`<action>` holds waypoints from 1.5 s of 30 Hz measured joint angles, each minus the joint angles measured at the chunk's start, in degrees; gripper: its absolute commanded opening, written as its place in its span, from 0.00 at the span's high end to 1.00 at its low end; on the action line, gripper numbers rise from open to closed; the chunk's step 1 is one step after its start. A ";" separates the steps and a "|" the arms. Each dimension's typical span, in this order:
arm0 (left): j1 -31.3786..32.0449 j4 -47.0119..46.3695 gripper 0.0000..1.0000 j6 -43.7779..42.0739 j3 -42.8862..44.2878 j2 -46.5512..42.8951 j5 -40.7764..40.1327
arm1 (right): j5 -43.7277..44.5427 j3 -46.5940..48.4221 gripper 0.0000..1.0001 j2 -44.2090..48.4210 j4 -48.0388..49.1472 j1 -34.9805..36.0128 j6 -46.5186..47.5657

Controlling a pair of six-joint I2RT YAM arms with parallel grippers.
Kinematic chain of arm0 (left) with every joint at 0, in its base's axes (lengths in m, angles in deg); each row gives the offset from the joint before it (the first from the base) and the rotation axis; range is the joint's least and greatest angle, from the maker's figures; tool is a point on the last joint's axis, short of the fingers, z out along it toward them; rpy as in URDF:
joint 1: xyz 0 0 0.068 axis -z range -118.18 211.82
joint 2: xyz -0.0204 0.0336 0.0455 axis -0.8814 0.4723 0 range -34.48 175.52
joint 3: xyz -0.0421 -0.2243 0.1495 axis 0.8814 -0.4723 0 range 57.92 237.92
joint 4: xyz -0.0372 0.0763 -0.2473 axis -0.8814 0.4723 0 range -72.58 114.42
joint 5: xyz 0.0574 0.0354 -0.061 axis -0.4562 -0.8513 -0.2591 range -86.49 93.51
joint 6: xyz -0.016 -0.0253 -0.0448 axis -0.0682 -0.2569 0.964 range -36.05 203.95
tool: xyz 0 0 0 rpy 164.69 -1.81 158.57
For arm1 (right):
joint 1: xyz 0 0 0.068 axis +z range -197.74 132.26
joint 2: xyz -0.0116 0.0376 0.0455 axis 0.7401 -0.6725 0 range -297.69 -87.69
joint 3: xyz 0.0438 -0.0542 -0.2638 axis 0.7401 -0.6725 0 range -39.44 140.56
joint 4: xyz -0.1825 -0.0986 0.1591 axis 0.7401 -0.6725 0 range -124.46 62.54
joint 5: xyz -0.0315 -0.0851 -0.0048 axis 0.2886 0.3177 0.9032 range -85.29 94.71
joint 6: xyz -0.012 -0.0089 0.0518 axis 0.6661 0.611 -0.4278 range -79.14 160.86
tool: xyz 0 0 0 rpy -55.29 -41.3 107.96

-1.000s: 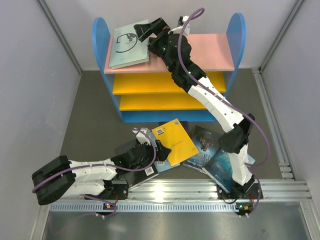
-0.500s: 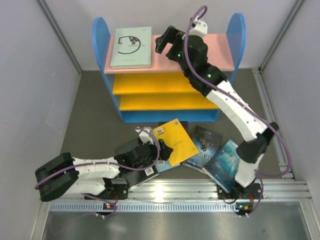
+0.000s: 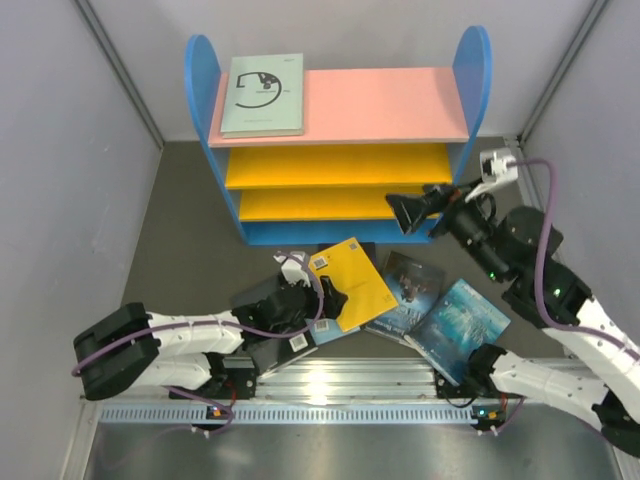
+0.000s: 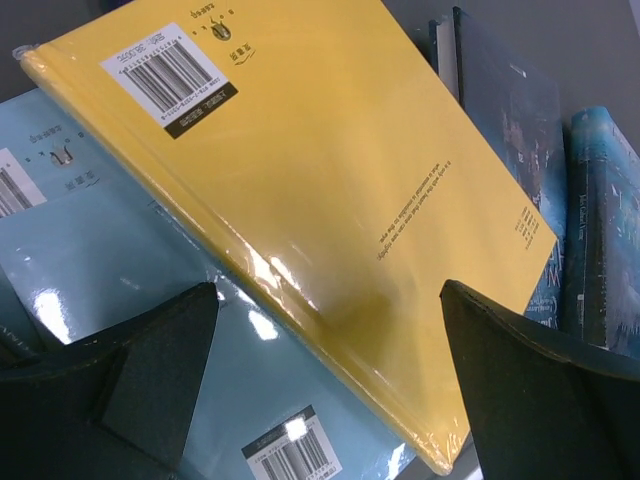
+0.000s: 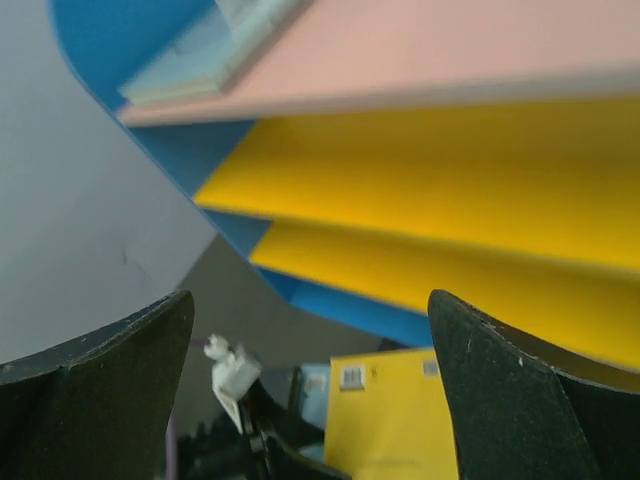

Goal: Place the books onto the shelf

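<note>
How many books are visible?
7: grey-green book on the pink top board; yellow book, light blue book, three dark books, teal book on the floor. More may be hidden.

Glossy film-wrapped yellow paperback [image 4: 330, 190]

This is a robotics lab test cell — plain grey wall panels [image 3: 60, 150] box in a dark matte surface [image 3: 190, 230], with a ribbed aluminium rail [image 3: 350, 380] along its near edge. The white-and-black left arm [image 3: 180, 335] and right arm [image 3: 590, 325] are mounted at that rail, trailing purple cables [image 3: 548, 195]. A small toy-coloured shelf [image 3: 380, 105] — blue, pink, yellow — stands at the back panel.
</note>
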 measured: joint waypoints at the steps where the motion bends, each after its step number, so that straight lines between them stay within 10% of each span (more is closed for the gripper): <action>1: 0.00 0.39 0.01 0.13 0.66 0.55 -0.15 | -0.17 -5.09 0.00 3.26 0.57 -0.02 -0.94; 9: 0.00 5.79 0.01 3.37 5.46 3.50 -1.70 | -4.37 -31.69 0.00 -4.37 -0.66 -1.46 -8.13; 20: -0.09 5.07 0.01 9.31 4.76 3.34 -3.45 | -25.49 -37.88 0.08 -20.31 13.29 -19.96 -12.20; 37: -1.49 -10.19 0.05 10.25 4.94 13.09 -3.52 | -38.77 -44.09 0.11 -25.94 35.15 -21.29 -16.68; 42: -2.58 -15.23 0.21 10.27 5.60 16.44 -1.68 | -38.80 -46.34 0.11 -25.79 39.28 -21.31 -16.92; 45: -3.32 -16.87 0.49 10.58 4.81 16.98 -0.66 | -38.77 -47.74 0.11 -24.61 40.39 -21.29 -16.83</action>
